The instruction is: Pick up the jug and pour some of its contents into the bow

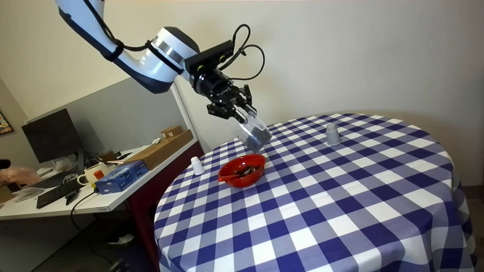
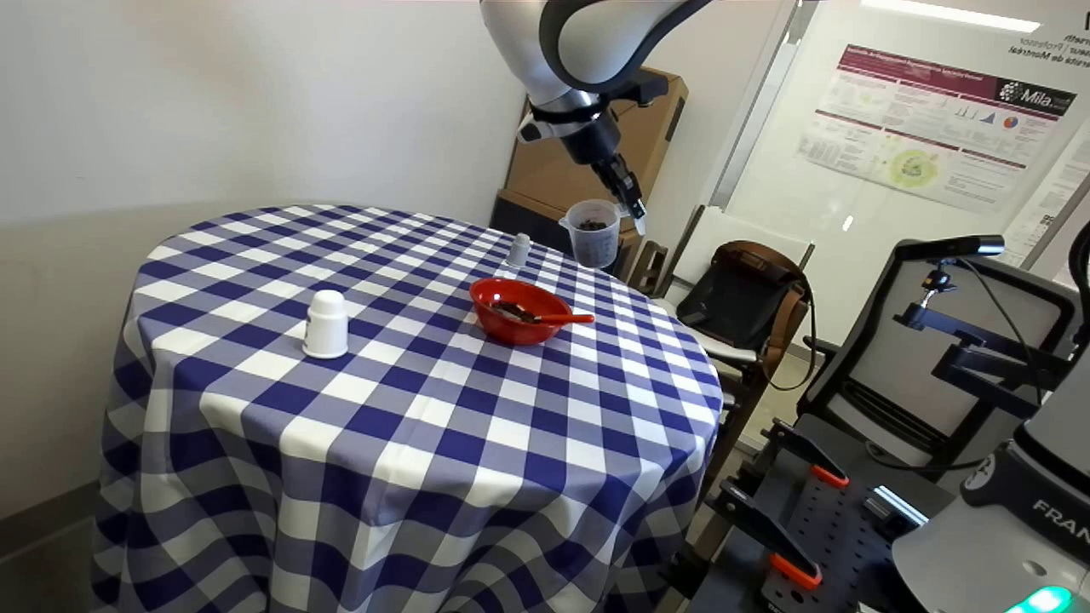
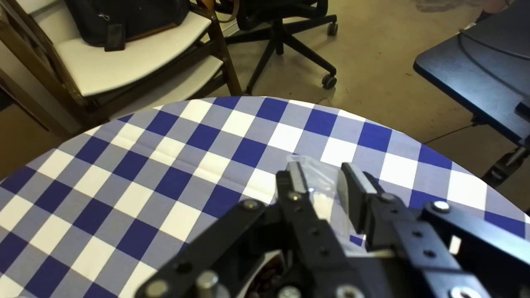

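Observation:
The jug (image 1: 257, 139) is clear plastic with dark pieces inside. My gripper (image 1: 246, 113) is shut on its handle and holds it above the table, beside the red bowl (image 1: 245, 183). In an exterior view the jug (image 2: 594, 247) looks close to upright, behind and to the right of the bowl (image 2: 515, 332). The bowl holds dark pieces and a red spoon (image 2: 566, 319). In the wrist view the clear handle (image 3: 325, 190) lies between my fingers (image 3: 323, 176). Some dark contents (image 3: 267, 275) show at the lower edge; most of the jug is hidden by the gripper.
Two white cup-like objects stand on the checked tablecloth (image 1: 321, 211), one (image 1: 332, 135) far from the bowl and one (image 1: 197, 166) closer to it. A chair with a black bag (image 2: 737, 294) stands past the table's edge. A desk (image 1: 113, 198) with boxes stands beside the table.

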